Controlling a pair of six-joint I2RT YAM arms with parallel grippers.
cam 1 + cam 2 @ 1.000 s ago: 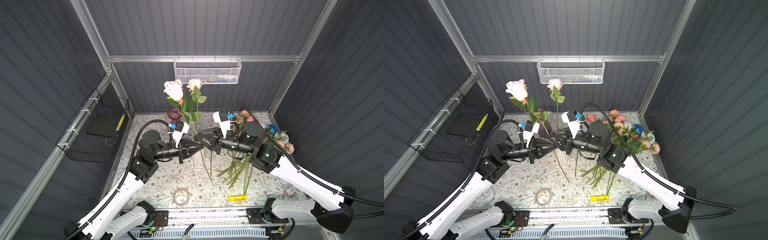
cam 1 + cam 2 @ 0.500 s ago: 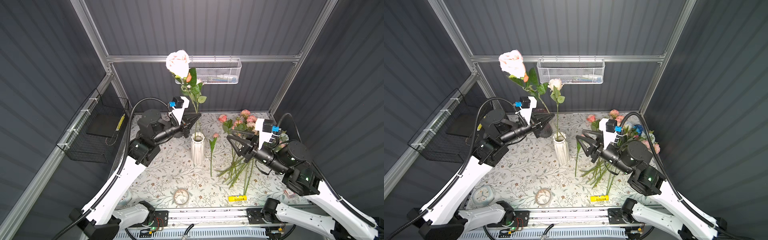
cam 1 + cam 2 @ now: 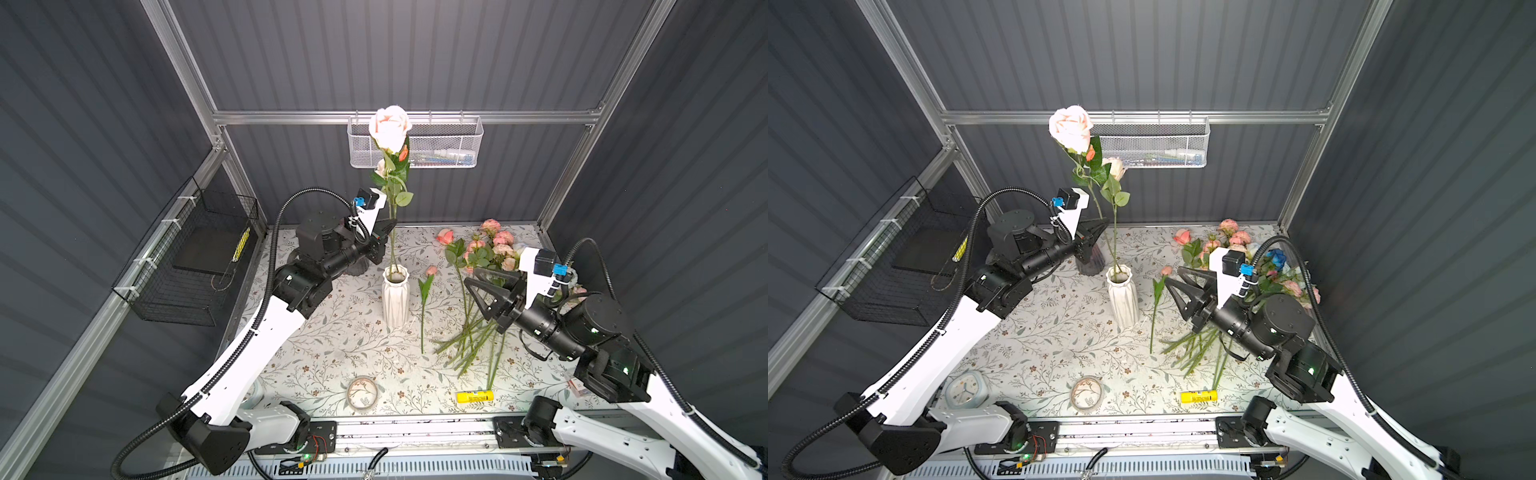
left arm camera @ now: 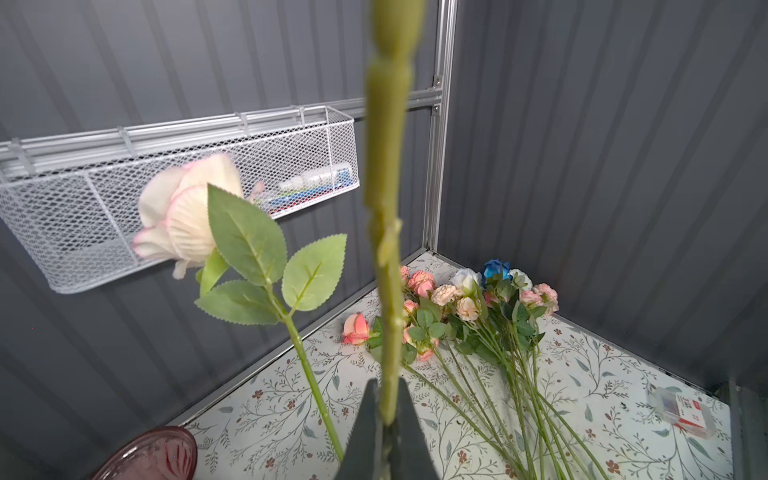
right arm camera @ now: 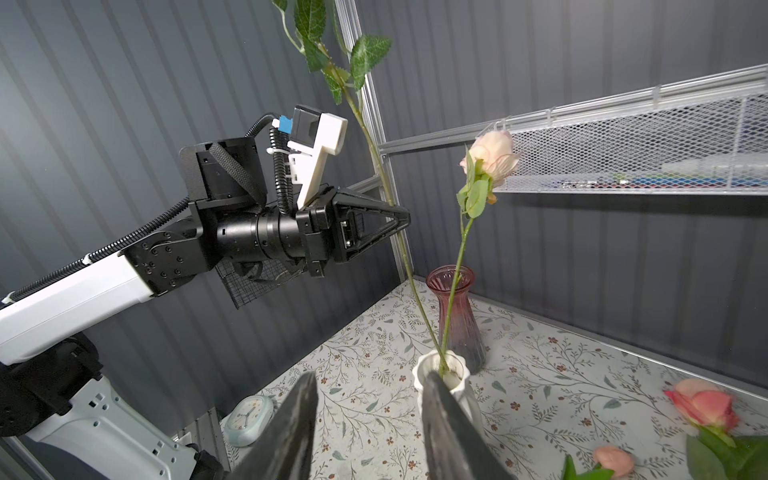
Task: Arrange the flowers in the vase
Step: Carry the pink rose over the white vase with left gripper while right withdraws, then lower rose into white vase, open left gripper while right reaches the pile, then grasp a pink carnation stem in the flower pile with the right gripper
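Fingers of the left gripper [image 3: 390, 227] are pinched tight on the long green stem of a tall pale pink rose [image 3: 390, 124], roughly halfway down it. The bloom stands high in front of the white wire-mesh basket [image 3: 440, 141] that hangs on the back rail. Below the grip the stem slants down to the mouth of the white ribbed vase [image 3: 395, 299], which stands upright near the middle of the floral-patterned table [image 3: 332, 340]. In the right wrist view its lower end looks to be inside the rim. A shorter cream rose [image 3: 1116, 167] stands in the same vase, its head well below the pink one.

On the other side, the right gripper [image 3: 1173, 275] hangs with its jaws apart and nothing between them, raised above the table between the vase and the loose flowers [image 3: 490, 253]. That heap of pink, peach and pale blooms, with one deep blue rose [image 3: 1276, 258] among them, lies on the table's right side, heads toward the back wall. A single small pink bud on a stem [image 3: 424, 291] lies just right of the vase. A dark red glass vase [image 5: 457, 307] stands behind the white one.
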